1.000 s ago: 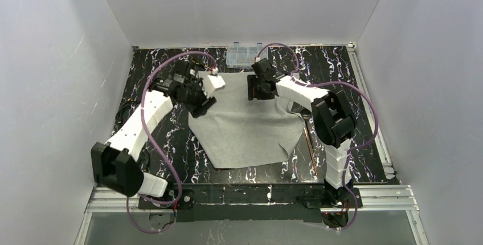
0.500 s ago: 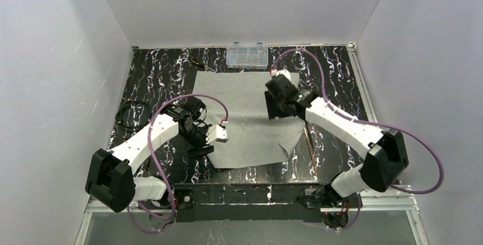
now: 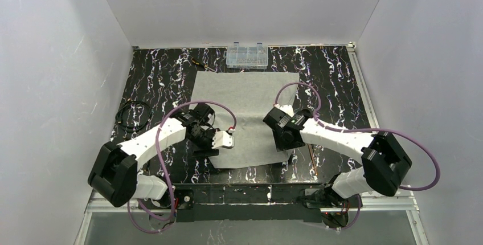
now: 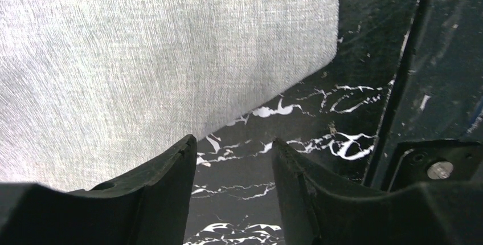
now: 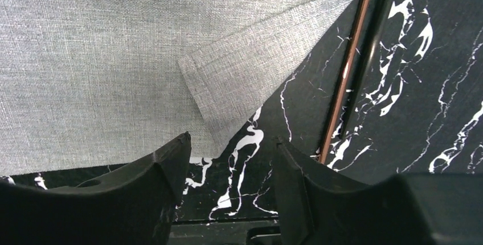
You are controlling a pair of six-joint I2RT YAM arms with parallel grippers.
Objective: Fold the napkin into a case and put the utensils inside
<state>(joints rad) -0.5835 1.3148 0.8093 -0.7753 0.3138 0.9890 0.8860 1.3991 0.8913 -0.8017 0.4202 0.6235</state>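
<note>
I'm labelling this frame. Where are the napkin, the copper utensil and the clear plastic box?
napkin (image 3: 245,102), top view, flat middle of the cloth.
copper utensil (image 5: 342,85), right wrist view, mid-shaft.
clear plastic box (image 3: 246,56), top view, centre of its lid.

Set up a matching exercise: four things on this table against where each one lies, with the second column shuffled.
1. napkin
2. clear box
3. utensils
4. black cable

A. at the far edge
B. coiled at the left side
C. just right of the napkin, near side
D. spread flat across the middle

Pairs: 1-D, 2-A, 3-C, 4-B
</note>
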